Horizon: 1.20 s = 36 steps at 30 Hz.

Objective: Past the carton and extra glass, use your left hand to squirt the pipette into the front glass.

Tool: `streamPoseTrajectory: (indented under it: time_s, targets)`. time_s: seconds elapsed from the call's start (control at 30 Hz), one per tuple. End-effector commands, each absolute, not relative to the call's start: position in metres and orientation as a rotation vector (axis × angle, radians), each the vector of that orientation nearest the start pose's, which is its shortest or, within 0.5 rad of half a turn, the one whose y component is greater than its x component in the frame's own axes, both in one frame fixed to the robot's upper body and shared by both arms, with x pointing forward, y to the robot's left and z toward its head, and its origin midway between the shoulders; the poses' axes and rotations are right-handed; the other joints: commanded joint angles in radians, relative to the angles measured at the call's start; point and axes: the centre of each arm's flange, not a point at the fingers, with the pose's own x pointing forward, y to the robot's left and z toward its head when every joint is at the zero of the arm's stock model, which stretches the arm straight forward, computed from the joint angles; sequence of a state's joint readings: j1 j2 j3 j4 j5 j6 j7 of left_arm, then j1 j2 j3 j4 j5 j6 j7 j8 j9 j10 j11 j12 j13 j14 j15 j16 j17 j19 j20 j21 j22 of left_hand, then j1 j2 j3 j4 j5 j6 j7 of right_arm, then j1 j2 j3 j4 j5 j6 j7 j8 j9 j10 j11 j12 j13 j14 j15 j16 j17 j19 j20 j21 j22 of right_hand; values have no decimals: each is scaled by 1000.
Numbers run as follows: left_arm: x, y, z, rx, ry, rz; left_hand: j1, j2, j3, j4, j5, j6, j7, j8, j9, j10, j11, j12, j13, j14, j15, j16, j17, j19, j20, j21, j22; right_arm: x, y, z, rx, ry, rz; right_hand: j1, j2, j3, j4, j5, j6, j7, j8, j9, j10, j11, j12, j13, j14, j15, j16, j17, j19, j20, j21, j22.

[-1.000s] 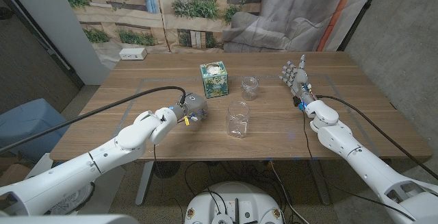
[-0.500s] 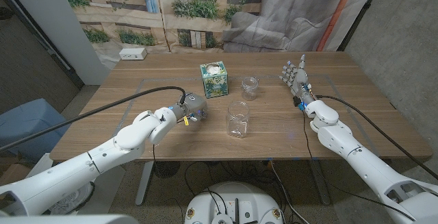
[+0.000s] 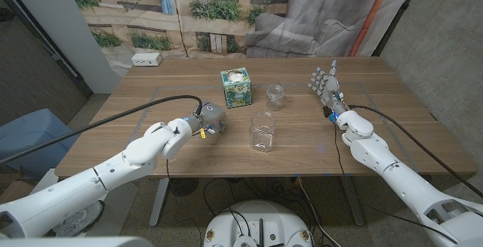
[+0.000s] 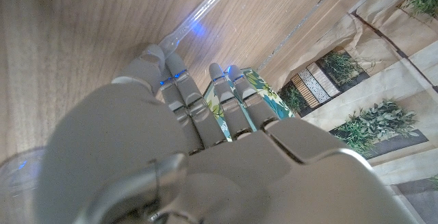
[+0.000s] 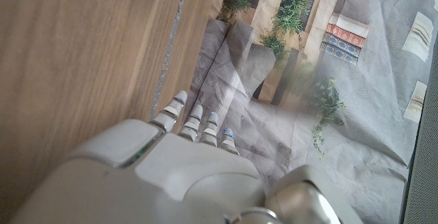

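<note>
Left of centre in the head view, the left hand point(image 3: 207, 118) hangs low over the wooden table point(image 3: 121, 137), its fingers curled in; whether they hold anything I cannot tell from there. Seen from the left wrist, those fingers point(image 4: 179, 87) bend down toward the wood, and a clear pipette point(image 4: 205, 6) runs away from the fingertips across the table, a blue glint on it where it meets them, though the picture does not show whether it is gripped or only touched. Just right of that hand, near the middle of the head view, stands the front glass point(image 3: 263, 131), upright and apart from the hand. Above it and slightly to the right sits the extra glass point(image 3: 276, 96), and to the left of that glass the green patterned carton point(image 3: 235, 87), whose side also shows past the fingers in the left wrist picture point(image 4: 263, 99). On the right side of the head view the right hand point(image 3: 326, 87) stands on its edge, fingers straight, apart and holding nothing.
</note>
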<state>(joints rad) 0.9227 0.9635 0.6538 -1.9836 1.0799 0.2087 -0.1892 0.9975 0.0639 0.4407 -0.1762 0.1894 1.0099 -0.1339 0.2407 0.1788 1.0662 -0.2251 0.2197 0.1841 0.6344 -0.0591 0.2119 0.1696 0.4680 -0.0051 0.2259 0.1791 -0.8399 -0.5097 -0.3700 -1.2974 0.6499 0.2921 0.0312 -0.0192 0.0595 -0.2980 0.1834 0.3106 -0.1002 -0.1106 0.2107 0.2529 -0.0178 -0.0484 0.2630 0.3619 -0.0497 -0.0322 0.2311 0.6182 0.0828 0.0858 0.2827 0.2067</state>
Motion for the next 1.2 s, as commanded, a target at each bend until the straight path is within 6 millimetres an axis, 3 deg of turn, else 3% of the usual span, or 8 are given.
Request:
streamPoseTrajectory:
  time_s: [0.03, 1.2]
  targets:
    - [546, 208, -37, 2035, -638, 17, 5, 4, -2, 1, -2, 7, 3, -3, 5, 12, -1, 0, 4, 11, -148, -2, 5, 6, -6, 3, 4, 653, -291, -28, 41, -594, 206, 0, 58, -8, -1, 5, 2, -9, 7, 2, 0, 1, 4, 3, -7, -83, 6, 4, 6, 1, 5, 5]
    - [505, 214, 1, 1953, -757, 86, 0, 10, -3, 5, 2, 2, -3, -18, 7, 1, -1, -14, 4, 19, -141, -17, 0, 1, -8, -1, 4, 653, -291, -28, 41, -594, 206, 0, 59, -8, -1, 5, 2, -10, 7, 2, 1, 0, 4, 3, -8, -84, 6, 5, 6, 1, 5, 5]
